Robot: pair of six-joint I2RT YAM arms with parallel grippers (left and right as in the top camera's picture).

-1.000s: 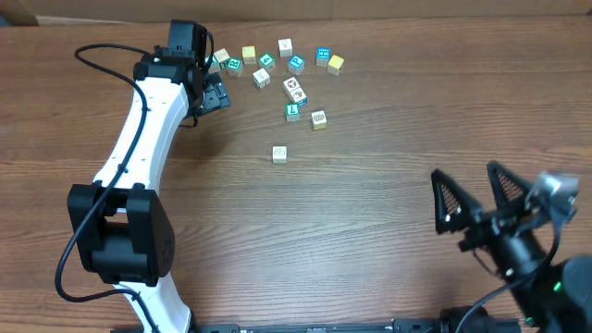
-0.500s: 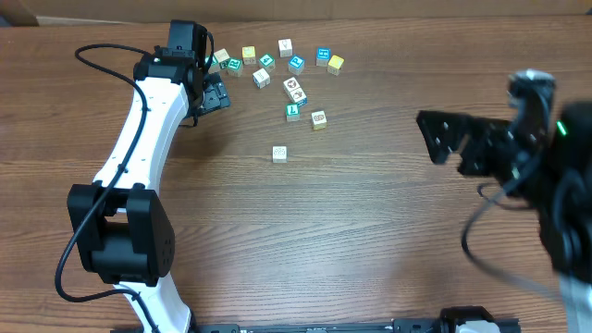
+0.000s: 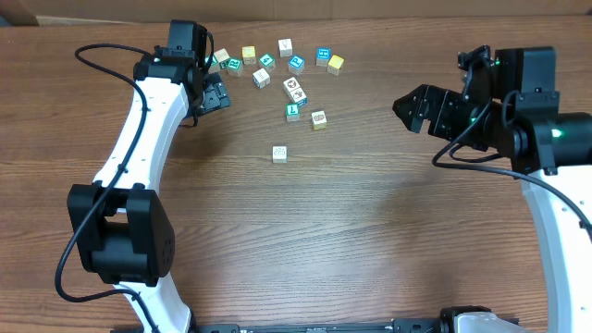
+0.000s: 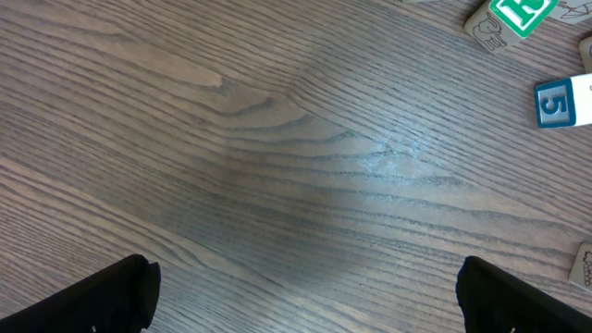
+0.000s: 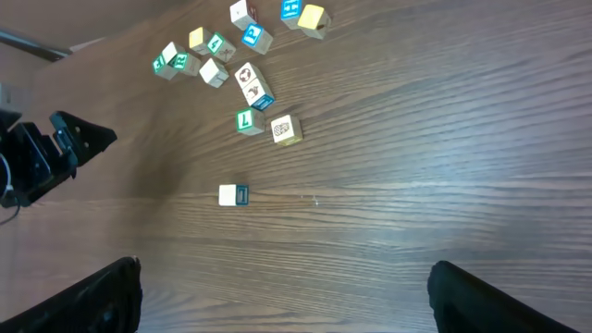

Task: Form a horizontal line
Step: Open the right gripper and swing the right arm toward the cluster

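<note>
Several small letter and number blocks lie scattered at the far middle of the table, around a white and blue one [image 3: 294,90]. One white block [image 3: 279,154] lies alone nearer the front; it also shows in the right wrist view [image 5: 233,195]. My left gripper [image 3: 215,93] is open and empty, just left of the cluster. In the left wrist view [image 4: 305,305] its fingers straddle bare wood, with a green block [image 4: 518,13] and a blue "5" block [image 4: 562,102] at the upper right. My right gripper [image 3: 416,108] is open and empty, held high to the right of the blocks [image 5: 296,301].
A tan block [image 3: 318,119] and a green block [image 3: 293,111] sit at the cluster's near edge. A yellow block [image 3: 336,64] marks its right end. The left arm's white link [image 3: 139,139] runs diagonally across the table's left part.
My right arm has swung up from the front right corner to the right middle of the table, its gripper now pointing toward the blocks. The left arm and the blocks have not moved.
</note>
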